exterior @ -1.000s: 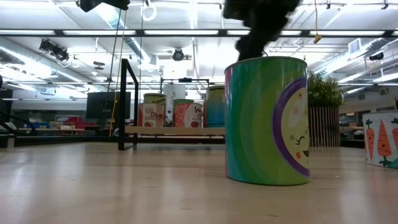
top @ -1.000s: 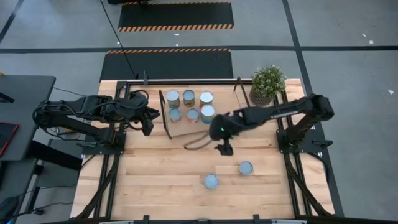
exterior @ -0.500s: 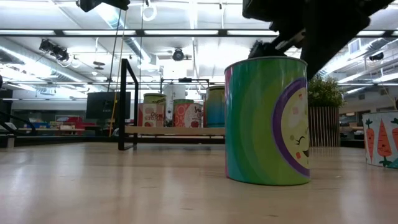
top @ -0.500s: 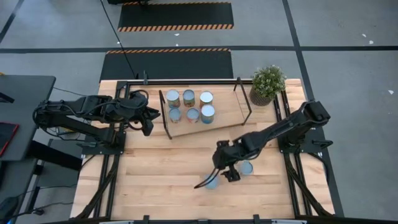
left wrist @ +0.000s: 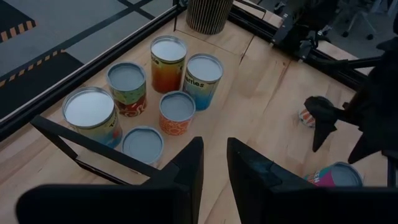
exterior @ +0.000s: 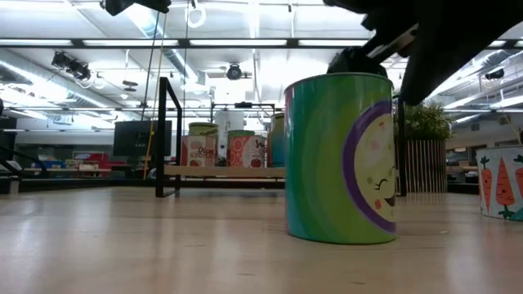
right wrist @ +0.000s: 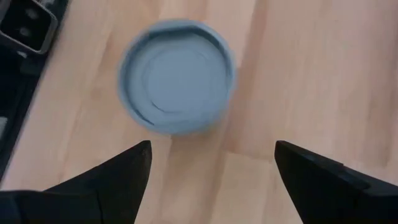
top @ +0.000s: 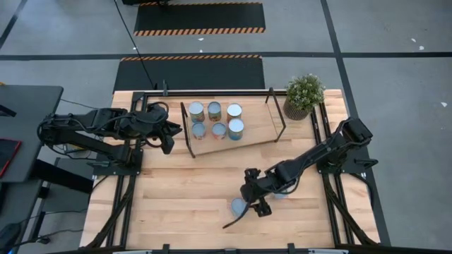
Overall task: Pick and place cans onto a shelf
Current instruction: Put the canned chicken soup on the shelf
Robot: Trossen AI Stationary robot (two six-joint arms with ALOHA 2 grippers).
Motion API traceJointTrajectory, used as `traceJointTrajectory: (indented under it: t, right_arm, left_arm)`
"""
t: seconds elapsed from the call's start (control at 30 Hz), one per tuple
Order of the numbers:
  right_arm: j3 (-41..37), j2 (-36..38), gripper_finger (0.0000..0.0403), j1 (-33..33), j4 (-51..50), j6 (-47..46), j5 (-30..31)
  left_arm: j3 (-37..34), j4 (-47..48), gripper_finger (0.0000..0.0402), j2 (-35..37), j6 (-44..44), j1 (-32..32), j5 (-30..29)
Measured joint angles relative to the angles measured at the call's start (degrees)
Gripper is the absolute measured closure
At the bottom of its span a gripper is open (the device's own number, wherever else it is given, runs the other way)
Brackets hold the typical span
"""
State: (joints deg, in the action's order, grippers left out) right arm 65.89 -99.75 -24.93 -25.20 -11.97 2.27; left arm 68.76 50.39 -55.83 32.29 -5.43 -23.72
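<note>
Nearest the front edge of the light-wood tabletop (top: 176, 204) stands a small cylindrical tin with a pale blue-grey round top and a green label bearing a purple-ringed cartoon face (exterior: 341, 159), upright on the boards toward the right half. The right gripper (top: 256, 202) hangs just over it, its two dark fingers (right wrist: 115, 177) spread wide and empty; in the right wrist view the tin's lid (right wrist: 177, 84) lies ahead of the fingertips and off toward one of them, not between them. I cannot tell whether a finger touches the tin.

Just behind and to the right, a second small tin with a carrot-patterned label (exterior: 502, 182) stands upright, largely hidden under the right arm in the high view.

Farther back, near the rear edge, sits the slanted light-wood shelf board with thin black rod frames at both ends (top: 258, 120). Six upright tins (top: 215, 120) crowd its left part in two rows of three, silvery or pale blue-grey tops, with orange-red, green and blue labels.

The left gripper (top: 168, 134) waits beside the shelf's left end frame, holding nothing, its fingers (left wrist: 189, 171) parted by a narrow gap.

At the rear right corner of the tabletop stands a leafy green plant in a ribbed wooden pot (top: 304, 95).
</note>
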Motion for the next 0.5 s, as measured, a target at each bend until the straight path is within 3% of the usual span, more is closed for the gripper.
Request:
traceJointTrajectory:
  t: [0.5]
  right_arm:
    - [0.0, -3.5, 0.0056, -2.1, 5.6, -2.0, 2.7]
  left_arm:
    - [0.0, -1.1, 0.0324, 0.0, 0.0, 0.0, 0.0]
